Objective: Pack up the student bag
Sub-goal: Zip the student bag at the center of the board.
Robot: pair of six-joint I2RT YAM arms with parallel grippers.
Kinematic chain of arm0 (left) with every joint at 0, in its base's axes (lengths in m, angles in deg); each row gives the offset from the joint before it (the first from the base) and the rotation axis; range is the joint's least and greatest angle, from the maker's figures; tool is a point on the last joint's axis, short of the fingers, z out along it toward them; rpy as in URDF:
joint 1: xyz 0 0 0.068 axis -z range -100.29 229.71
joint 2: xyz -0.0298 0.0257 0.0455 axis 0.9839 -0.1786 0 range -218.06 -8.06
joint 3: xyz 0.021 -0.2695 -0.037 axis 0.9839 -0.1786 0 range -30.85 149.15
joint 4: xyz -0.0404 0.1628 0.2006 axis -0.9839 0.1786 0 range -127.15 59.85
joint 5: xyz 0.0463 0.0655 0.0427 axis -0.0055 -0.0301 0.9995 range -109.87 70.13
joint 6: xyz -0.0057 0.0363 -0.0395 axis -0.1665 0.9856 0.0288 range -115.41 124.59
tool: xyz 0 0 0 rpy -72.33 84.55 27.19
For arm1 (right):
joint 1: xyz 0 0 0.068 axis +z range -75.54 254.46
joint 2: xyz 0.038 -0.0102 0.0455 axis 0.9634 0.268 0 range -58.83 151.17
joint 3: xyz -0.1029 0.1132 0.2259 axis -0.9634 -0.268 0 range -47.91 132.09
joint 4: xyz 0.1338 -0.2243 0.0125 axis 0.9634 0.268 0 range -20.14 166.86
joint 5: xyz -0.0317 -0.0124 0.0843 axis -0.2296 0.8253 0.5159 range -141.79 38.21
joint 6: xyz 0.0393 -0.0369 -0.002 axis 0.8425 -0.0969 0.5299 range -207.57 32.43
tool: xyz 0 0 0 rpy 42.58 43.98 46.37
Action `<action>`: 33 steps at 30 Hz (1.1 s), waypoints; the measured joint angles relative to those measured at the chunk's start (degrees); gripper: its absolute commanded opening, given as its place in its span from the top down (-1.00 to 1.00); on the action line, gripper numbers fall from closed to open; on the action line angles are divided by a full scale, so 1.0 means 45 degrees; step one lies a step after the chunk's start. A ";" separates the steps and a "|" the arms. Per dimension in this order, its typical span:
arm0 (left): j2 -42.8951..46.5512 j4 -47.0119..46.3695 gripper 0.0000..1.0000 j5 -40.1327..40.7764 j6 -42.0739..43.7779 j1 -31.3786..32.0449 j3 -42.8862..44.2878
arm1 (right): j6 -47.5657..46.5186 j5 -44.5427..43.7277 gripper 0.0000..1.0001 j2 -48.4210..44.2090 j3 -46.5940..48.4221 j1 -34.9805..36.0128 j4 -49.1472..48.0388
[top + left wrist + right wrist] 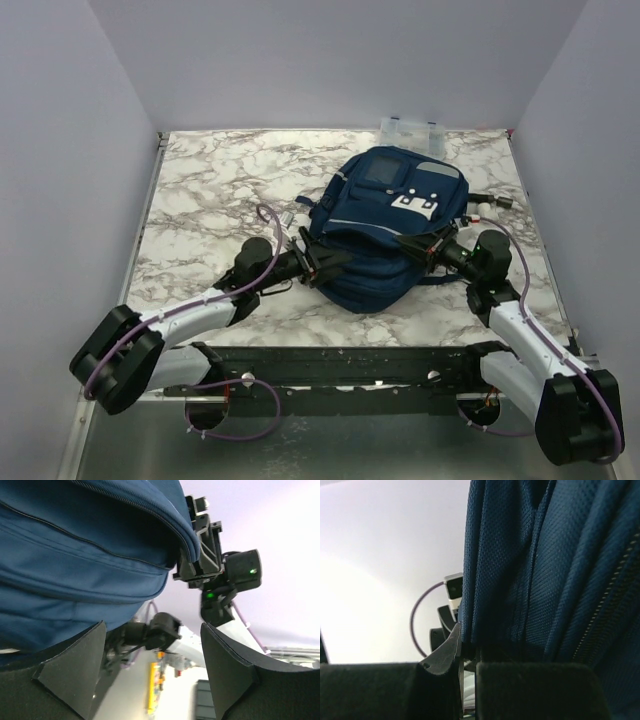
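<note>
Lying face-up, navy student bag [375,215] looks plump.

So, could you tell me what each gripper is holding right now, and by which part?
Right gripper pinches the student bag by a fabric edge; left gripper holds nothing.

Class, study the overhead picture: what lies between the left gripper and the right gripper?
Only the student bag lies between the left gripper and the right gripper; the top view shows this.

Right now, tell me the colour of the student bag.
Navy blue student bag, grey stripes on its front; shows best in the top external view.
</note>
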 measured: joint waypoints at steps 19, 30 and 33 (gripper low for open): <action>-0.2200 1.2983 -0.63 -0.3847 1.0302 -0.4784 0.9340 | -0.9889 -0.2040 -0.47 -0.1763 0.4303 0.0000 1.0822; -0.8607 1.5586 -0.47 -0.4031 1.1788 -0.4886 1.4416 | -1.1565 -0.2837 -0.28 0.0559 0.5469 0.0005 1.1812; -0.9296 1.5975 -0.39 -0.4036 1.2036 -0.4809 1.4421 | -1.1706 -0.2982 -0.11 0.1195 0.5469 0.0005 1.1759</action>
